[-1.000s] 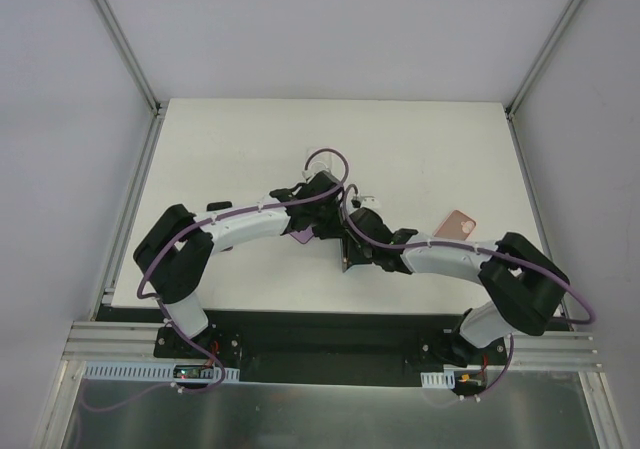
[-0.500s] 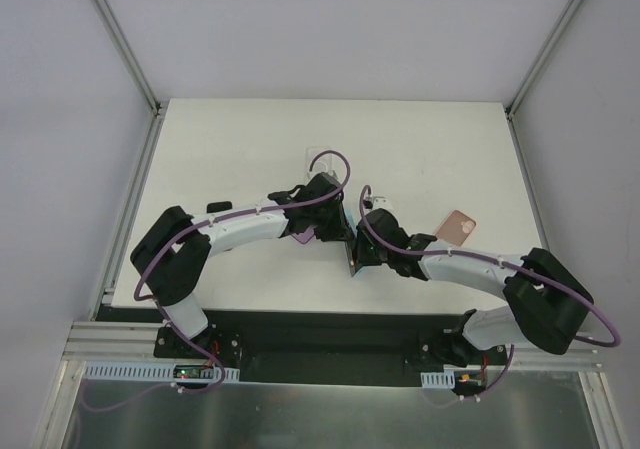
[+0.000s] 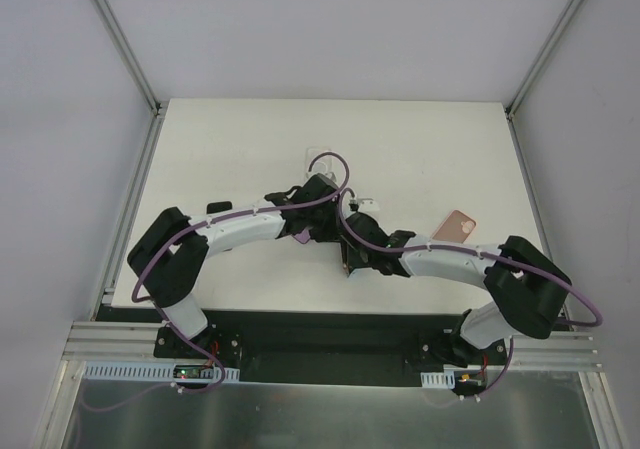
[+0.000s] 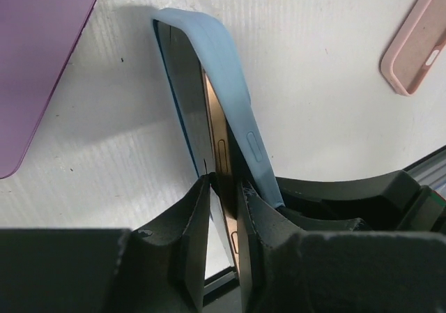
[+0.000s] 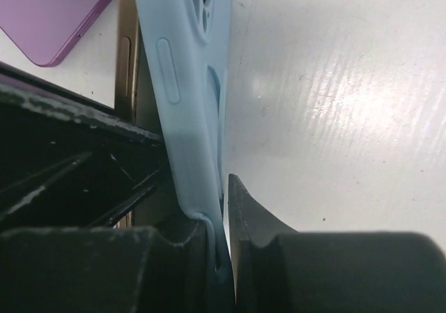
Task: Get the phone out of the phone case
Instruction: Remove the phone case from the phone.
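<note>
"While the phone (image 4: pixel 216 142) is at the middle of the table (image 3: pixel 230 139), what grips what?"

"Left gripper (image 4: pixel 223 184) clamps the phone; right gripper (image 5: pixel 217 208) pinches the blue case (image 5: pixel 182 76) — its edge standing off the phone's gold side."

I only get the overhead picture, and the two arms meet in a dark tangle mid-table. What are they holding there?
Observer: The left gripper pinches a gold phone by its edge.
Visitor: And the other arm?
Observer: The right gripper pinches the rim of the blue case.
Visitor: Is the phone out?
Observer: Not yet; the case gapes away near the grippers but wraps the phone's far end.
</note>
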You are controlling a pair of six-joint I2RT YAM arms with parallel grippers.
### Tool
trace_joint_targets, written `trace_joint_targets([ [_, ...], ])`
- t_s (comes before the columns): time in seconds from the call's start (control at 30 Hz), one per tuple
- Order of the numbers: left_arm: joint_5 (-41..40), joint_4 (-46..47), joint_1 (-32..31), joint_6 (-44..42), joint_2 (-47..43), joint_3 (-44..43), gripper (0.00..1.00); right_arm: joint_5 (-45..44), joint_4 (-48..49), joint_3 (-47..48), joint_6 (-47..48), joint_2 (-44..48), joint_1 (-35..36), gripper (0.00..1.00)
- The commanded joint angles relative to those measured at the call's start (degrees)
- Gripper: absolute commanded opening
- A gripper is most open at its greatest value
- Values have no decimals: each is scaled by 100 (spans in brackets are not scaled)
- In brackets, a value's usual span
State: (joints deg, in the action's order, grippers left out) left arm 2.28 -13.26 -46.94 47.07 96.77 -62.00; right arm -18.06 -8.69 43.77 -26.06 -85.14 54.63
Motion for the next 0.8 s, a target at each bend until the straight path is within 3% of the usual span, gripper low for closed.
trace_joint_targets([
  [0.0,-1372,-2129,405,-910,281,925,0,-268,67,-219,-452,-187,-137,1],
  [0.6,-1169,-2093,475,-1165,-53,1471,0,822,2941,-1661,-443,-600,-418,2],
  [0.77,-1151,-2093,466,-1165,-80,1480,0,945,2760,-1503,-618,-644,-462,1],
])
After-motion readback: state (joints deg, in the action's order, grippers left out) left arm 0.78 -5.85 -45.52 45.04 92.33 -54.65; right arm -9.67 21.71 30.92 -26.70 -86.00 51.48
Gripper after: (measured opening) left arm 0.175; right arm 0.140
